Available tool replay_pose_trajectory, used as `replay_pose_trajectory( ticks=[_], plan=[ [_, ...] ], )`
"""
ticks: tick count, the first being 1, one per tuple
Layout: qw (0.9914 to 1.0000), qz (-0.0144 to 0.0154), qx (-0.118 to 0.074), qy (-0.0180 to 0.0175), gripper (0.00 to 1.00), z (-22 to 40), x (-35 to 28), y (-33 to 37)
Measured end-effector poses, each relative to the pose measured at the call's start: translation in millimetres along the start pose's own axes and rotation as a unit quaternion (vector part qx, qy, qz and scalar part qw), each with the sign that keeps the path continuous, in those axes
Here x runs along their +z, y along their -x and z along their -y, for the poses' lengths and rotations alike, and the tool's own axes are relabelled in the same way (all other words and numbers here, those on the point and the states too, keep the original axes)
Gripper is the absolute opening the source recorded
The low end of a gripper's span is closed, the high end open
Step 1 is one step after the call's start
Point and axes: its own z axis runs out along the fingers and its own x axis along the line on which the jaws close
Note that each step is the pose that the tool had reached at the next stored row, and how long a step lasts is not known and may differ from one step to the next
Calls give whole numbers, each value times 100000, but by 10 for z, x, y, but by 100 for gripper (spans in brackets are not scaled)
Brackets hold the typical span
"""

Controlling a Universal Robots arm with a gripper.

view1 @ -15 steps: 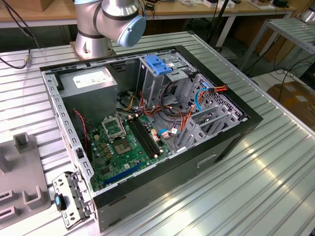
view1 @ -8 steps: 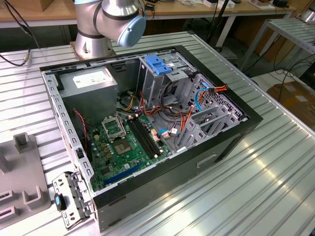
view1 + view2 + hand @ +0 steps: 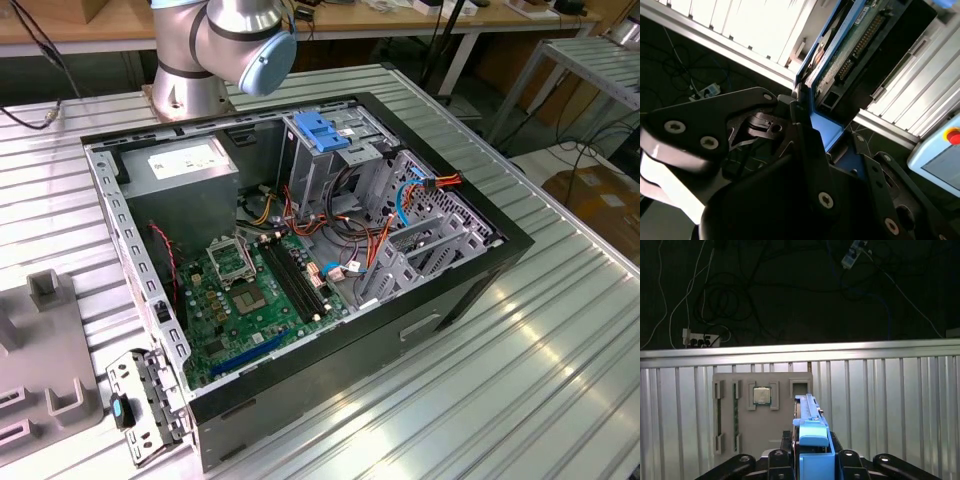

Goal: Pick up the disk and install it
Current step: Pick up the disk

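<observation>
The disk [image 3: 812, 432] is seen edge-on in the first wrist view, with its blue plastic rail between the black fingers [image 3: 786, 456]. My gripper [image 3: 813, 459] is shut on it. In the second wrist view the disk's [image 3: 852, 45] green circuit-board side and blue rail run away from the gripper [image 3: 832, 142]. The disk's far end points at an empty bracket [image 3: 800, 387] on a grey fixture plate [image 3: 785, 427]; whether it still touches the plate I cannot tell.
The open computer case [image 3: 470, 290] lies on the ribbed metal table [image 3: 560, 380]. It holds a drive cage with a blue top [image 3: 325, 135], a grey power-supply box [image 3: 185, 165] and the motherboard [image 3: 250, 290]. A processor [image 3: 762, 395] sits on the fixture plate, near the table edge [image 3: 800, 351].
</observation>
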Motion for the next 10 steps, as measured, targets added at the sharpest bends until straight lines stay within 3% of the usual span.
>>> replay_pose_trajectory(
  ticks=[4,10],
  plan=[
    [100000,6,0,-10,37,0,-56,0],
    [100000,12,-2,-7,37,0,-192,0]
  ],
)
